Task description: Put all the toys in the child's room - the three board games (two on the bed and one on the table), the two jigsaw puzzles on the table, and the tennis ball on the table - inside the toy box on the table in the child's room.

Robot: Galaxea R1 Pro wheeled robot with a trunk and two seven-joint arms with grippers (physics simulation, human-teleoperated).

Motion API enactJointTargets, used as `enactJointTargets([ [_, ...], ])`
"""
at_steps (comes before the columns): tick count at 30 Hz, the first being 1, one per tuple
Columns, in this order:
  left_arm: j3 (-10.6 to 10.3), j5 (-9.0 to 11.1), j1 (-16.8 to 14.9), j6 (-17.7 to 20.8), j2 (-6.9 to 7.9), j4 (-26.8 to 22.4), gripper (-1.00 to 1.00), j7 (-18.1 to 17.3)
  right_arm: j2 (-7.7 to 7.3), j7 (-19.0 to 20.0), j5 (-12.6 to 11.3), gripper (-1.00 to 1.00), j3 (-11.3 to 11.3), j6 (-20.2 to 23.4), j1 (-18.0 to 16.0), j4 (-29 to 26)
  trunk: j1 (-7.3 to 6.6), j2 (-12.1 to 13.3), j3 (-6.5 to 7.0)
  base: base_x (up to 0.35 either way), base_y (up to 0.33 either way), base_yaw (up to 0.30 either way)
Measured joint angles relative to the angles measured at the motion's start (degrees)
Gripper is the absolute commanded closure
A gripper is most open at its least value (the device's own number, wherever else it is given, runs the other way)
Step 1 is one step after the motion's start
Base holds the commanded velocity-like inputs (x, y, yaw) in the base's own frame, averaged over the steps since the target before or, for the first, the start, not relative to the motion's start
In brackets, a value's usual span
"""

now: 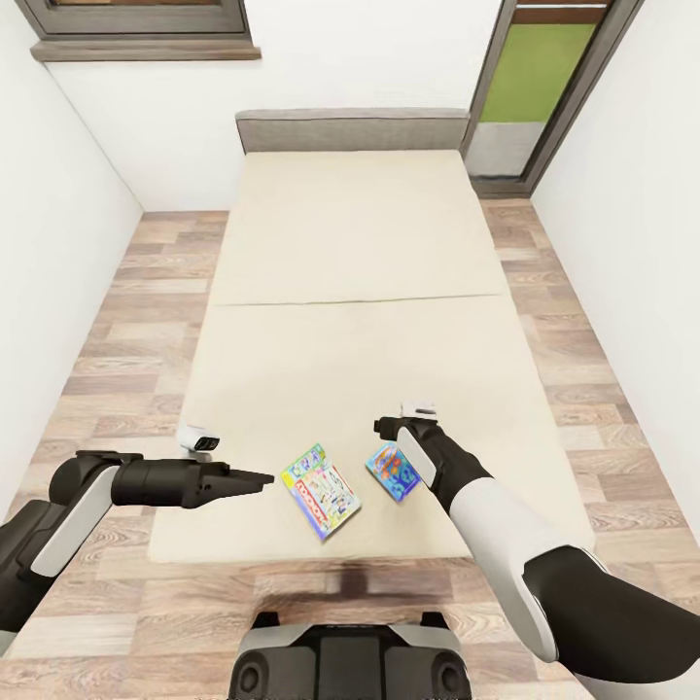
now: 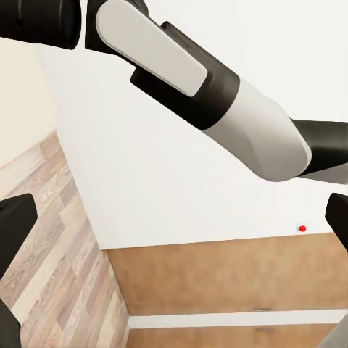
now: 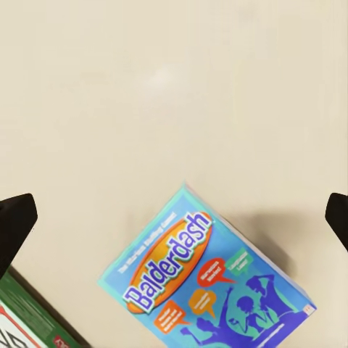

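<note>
Two board games lie near the foot of the bed [image 1: 340, 253]: the white-green-red game [image 1: 321, 490] and, just beside it, the smaller blue game [image 3: 206, 279]. Right gripper [image 1: 392, 426] hovers above the blue one, spread wide, empty; left gripper [image 1: 255, 479] points at the other, opening unclear. Judged step: picking up; next, lower and clamp an edge

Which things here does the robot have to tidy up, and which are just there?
For the job:
- blue game
- white-green game
- bed they lie on
- right gripper, open above the blue game

Just there:
- window
- glass door
- red button
</note>
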Motion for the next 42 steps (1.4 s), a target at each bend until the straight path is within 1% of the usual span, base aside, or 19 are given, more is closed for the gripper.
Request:
enactJointTargets([
  [42,0.18,0.00,0.00,0.02,0.01,0.00,-1.00,-0.04,0.00,-0.05,0.00,-1.00,-0.04,-0.07,-0.02,0.00,0.00,0.00,-3.93,0.000,0.000,0.000],
])
